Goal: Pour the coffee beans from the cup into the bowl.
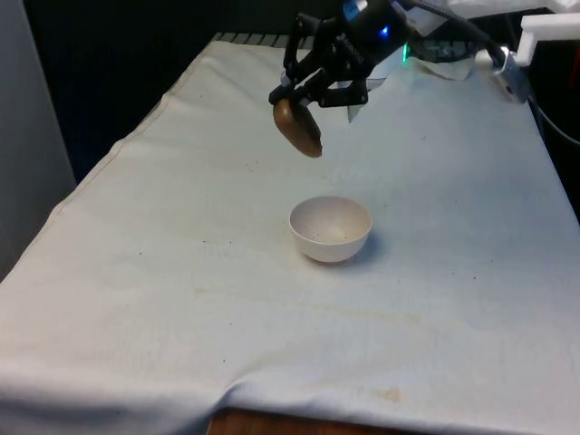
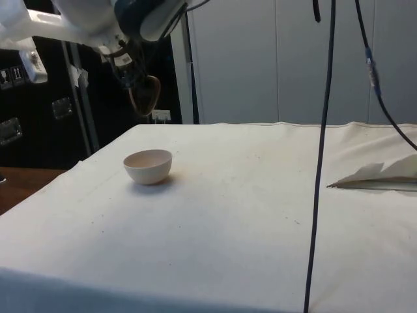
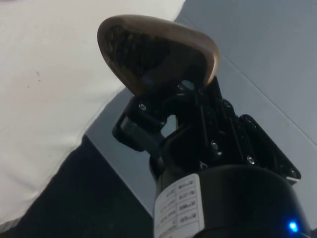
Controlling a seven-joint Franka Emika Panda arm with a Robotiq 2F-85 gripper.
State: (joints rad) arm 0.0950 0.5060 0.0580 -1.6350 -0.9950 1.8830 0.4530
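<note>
My black gripper (image 1: pixel 304 95) is shut on a brown wooden cup (image 1: pixel 298 128), holding it in the air and tilted onto its side. A white bowl (image 1: pixel 331 228) sits on the cloth below it, a little nearer the front edge and toward the front view's right. From the side, the cup (image 2: pixel 144 95) hangs well above and slightly behind the bowl (image 2: pixel 148 165). In the wrist view the cup (image 3: pixel 158 54) is gripped at its rim, with dark beans showing inside its mouth. The bowl's inside looks pale with hardly anything in it.
The white cloth (image 1: pixel 181 299) covers most of the table. A folded white sheet (image 2: pixel 381 175) lies on the cloth near the robot's end. A black cable (image 2: pixel 320 156) hangs down in front of the side camera.
</note>
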